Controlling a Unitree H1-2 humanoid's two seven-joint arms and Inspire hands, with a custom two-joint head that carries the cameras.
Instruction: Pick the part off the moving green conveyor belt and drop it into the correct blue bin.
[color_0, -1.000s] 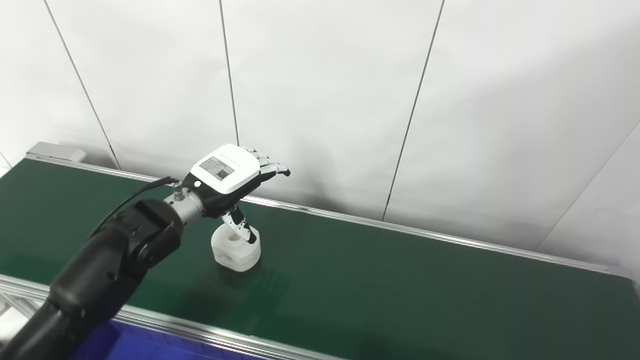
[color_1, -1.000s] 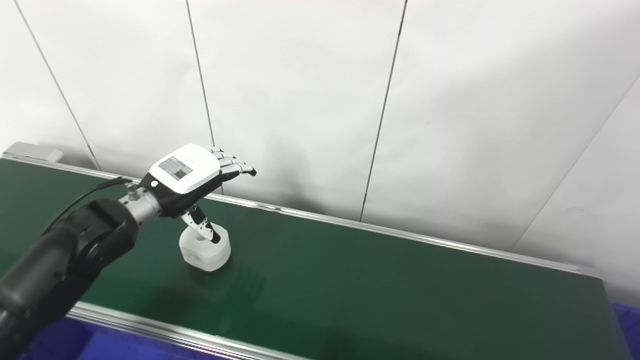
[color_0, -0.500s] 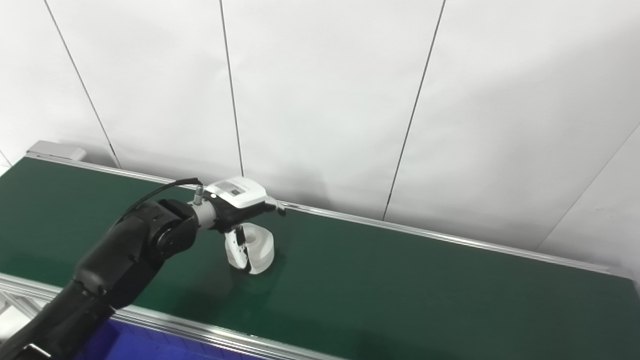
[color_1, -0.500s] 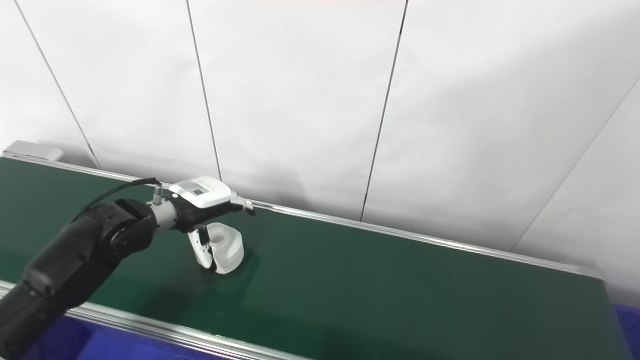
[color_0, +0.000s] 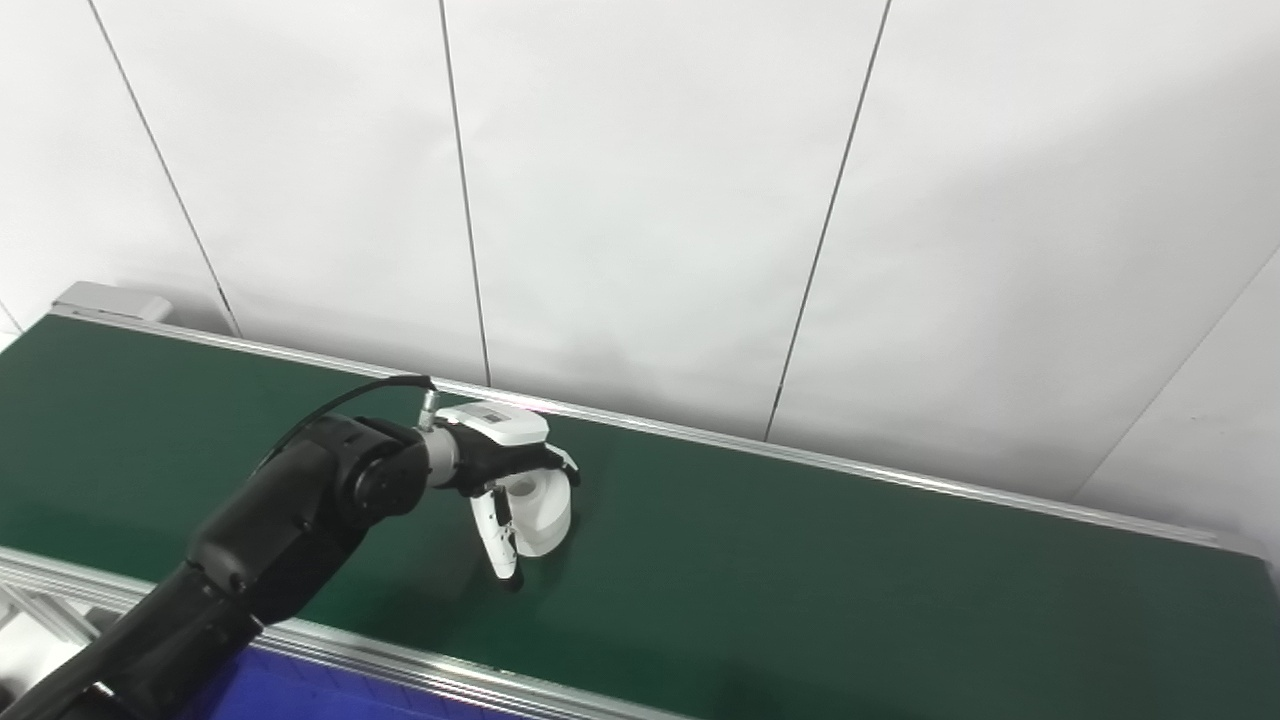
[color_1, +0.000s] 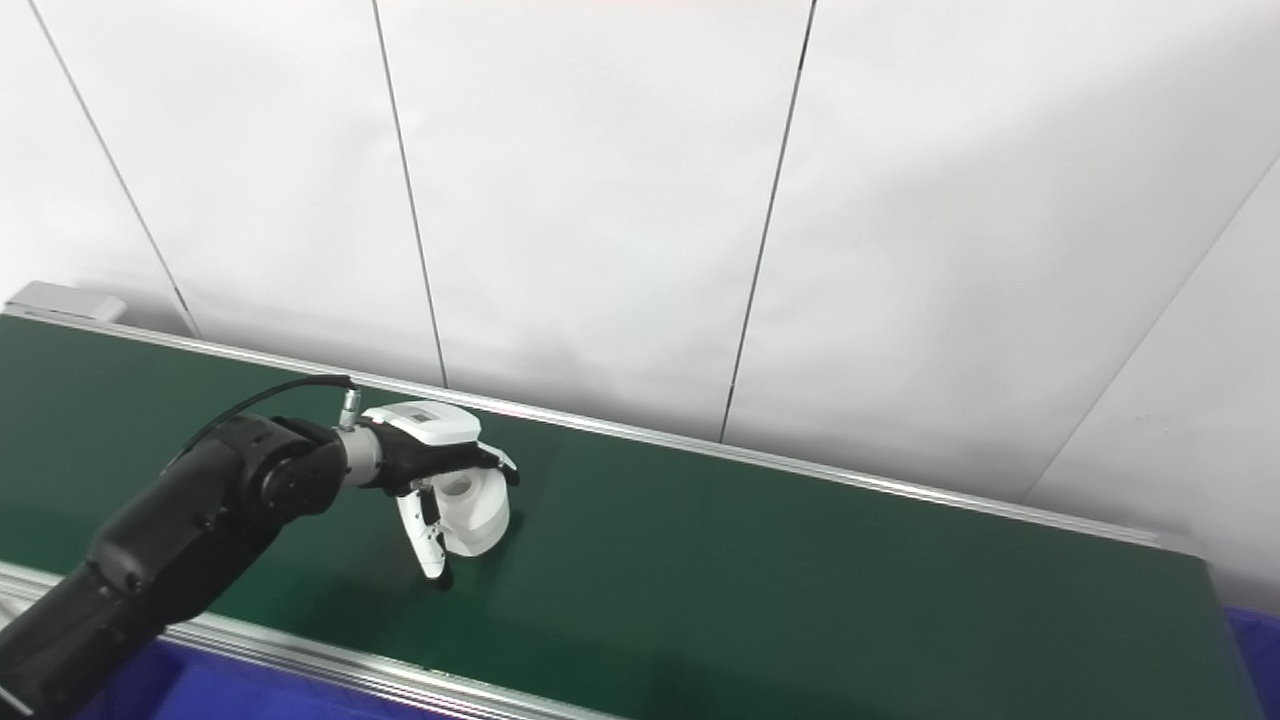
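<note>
The left hand reaches low over the green conveyor belt, its fingers curling around the far side of the white part while the thumb presses its near side. The part sits between them, on the belt. A blue bin lies below the near rail.

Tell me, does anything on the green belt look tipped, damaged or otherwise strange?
Only one thing stands out: the white part looks tilted, not flat on the green conveyor belt, with the left hand around it, thumb down its near side. No damage or spill is visible.
</note>
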